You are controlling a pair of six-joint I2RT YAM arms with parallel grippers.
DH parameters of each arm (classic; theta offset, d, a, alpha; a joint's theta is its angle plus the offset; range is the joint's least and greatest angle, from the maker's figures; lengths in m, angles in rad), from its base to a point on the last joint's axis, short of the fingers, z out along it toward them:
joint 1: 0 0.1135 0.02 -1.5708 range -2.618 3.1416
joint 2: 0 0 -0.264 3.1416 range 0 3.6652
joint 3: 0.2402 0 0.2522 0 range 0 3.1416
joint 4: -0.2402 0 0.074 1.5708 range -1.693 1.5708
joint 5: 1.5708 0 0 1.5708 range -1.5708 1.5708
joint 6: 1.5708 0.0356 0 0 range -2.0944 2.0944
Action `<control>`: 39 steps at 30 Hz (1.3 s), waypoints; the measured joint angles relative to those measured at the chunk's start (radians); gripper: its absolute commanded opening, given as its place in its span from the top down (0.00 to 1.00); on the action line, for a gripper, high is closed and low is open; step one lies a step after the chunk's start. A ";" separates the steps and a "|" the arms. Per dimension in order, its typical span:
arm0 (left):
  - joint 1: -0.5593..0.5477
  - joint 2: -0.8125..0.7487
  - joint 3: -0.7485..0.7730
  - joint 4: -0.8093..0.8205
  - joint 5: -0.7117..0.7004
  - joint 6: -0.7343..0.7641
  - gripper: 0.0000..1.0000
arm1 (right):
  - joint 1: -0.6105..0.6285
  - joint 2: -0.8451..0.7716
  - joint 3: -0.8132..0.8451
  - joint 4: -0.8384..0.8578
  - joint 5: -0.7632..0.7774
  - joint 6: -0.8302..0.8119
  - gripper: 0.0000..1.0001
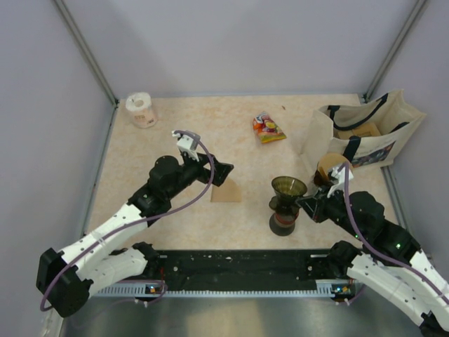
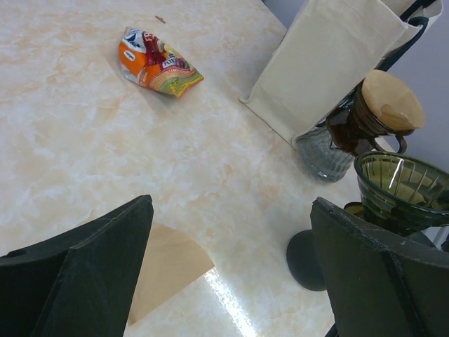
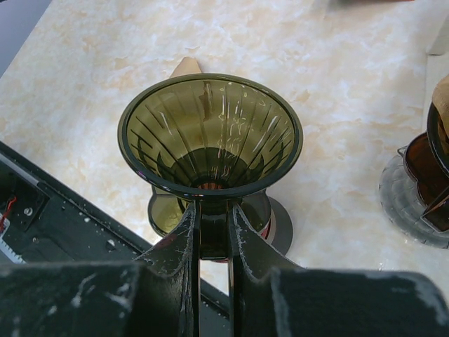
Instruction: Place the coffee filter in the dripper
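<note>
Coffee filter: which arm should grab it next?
Left. The left gripper is open right over the coffee filter, which lies flat on the table. The right gripper is shut on the dripper at its near side, so it isn't free.

There are 2 grippers, the left gripper point(image 2: 231, 210) and the right gripper point(image 3: 212, 217), and 2 drippers, 1 olive dripper point(image 3: 210, 133) and 1 brown dripper point(image 2: 358, 130). Paper filters number 2, 1 loose filter point(image 2: 168, 263) and 1 seated filter point(image 2: 393, 98) inside the brown dripper, and cups number 2 as well, 1 black cup point(image 1: 283, 226) and 1 glass cup point(image 2: 319, 158). There is 1 tote bag point(image 2: 330, 63), 1 snack packet point(image 2: 158, 63) and 1 paper roll point(image 1: 142, 110).
</note>
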 measured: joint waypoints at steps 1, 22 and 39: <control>0.000 0.002 0.000 0.001 0.000 0.000 0.01 | 0.000 -0.001 0.000 -0.002 0.002 0.003 1.00; 0.000 0.038 0.000 0.012 0.012 0.005 0.01 | 0.000 -0.009 0.004 -0.023 0.013 0.022 0.91; 0.000 0.053 0.000 0.022 0.043 0.023 0.01 | 0.000 -0.021 0.003 -0.022 -0.074 -0.008 0.96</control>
